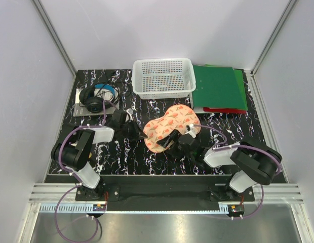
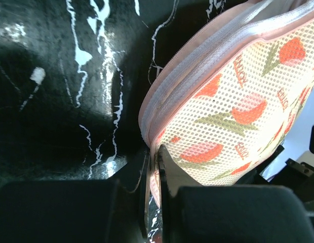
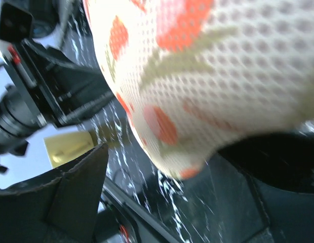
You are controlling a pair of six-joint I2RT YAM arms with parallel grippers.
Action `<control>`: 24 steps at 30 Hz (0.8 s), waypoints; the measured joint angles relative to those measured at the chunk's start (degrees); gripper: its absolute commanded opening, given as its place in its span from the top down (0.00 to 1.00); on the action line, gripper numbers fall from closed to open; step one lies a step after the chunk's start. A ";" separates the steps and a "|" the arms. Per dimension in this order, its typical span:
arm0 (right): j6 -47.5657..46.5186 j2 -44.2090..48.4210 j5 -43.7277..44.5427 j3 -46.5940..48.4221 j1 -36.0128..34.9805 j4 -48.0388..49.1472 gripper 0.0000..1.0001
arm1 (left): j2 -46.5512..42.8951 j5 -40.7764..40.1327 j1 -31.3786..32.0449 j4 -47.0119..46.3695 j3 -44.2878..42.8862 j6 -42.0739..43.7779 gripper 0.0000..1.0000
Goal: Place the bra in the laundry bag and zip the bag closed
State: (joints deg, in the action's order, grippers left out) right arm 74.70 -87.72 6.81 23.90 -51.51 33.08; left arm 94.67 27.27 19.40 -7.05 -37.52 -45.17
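Left gripper (image 2: pixel 156 172) clamped on laundry bag (image 1: pixel 169 126) at zip edge (image 2: pixel 162 96), left end: probably anchoring case for zipping. Right gripper (image 3: pixel 182 157) jaws apart, straddling near lobe, likely seeking zip pull. Bra unseen.

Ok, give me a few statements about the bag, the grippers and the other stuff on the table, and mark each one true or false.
1. The laundry bag lies on the dark table between the two grippers. True.
2. The laundry bag sits inside the white basket. False: it lies on the table, nearer the arms than the basket.
3. The left gripper pinches the bag's pink zip edge. True.
4. The right gripper is clamped shut. False: its jaws stand wide apart at the bag.
5. The headphones lie at the table's right side. False: they are at the far left; the green folders are on the right.
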 measured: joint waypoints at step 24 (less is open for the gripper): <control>9.60 -13.51 12.04 -0.85 -4.11 19.43 0.85 | -7.02 -4.72 1.22 5.46 -0.20 4.85 0.37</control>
State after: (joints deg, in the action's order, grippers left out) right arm 84.29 -101.23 18.85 23.05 -55.61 52.51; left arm 87.66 22.55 20.62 -1.58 -37.71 -40.32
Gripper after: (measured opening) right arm 0.210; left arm 0.565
